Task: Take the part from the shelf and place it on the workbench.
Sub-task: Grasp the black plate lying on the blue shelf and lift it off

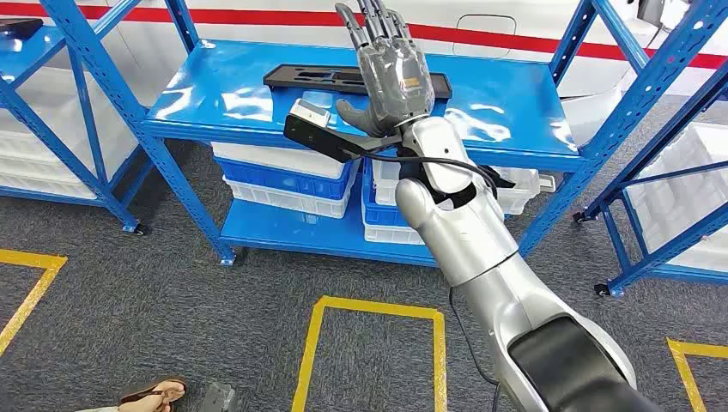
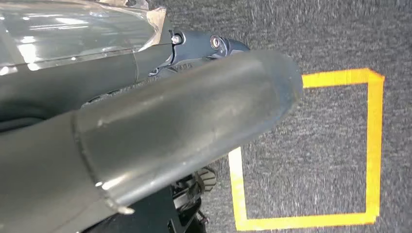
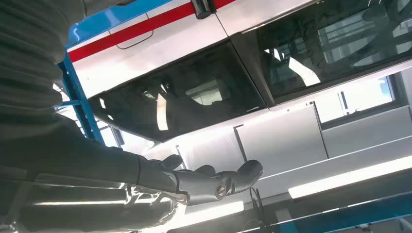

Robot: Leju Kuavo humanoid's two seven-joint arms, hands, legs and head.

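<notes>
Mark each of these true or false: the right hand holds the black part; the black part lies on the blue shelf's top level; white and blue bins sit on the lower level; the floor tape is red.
1. The right hand holds the black part: false; it is raised, fingers spread, holding nothing.
2. The part lies on the blue shelf's top level: true.
3. Bins sit on the lower level: true.
4. The floor tape is red: false, it is yellow.

Blue metal shelving (image 1: pixel 129 112), grey carpet floor (image 1: pixel 172 292), yellow tape squares (image 1: pixel 378 309), white red-striped wall (image 1: pixel 257 21)
</notes>
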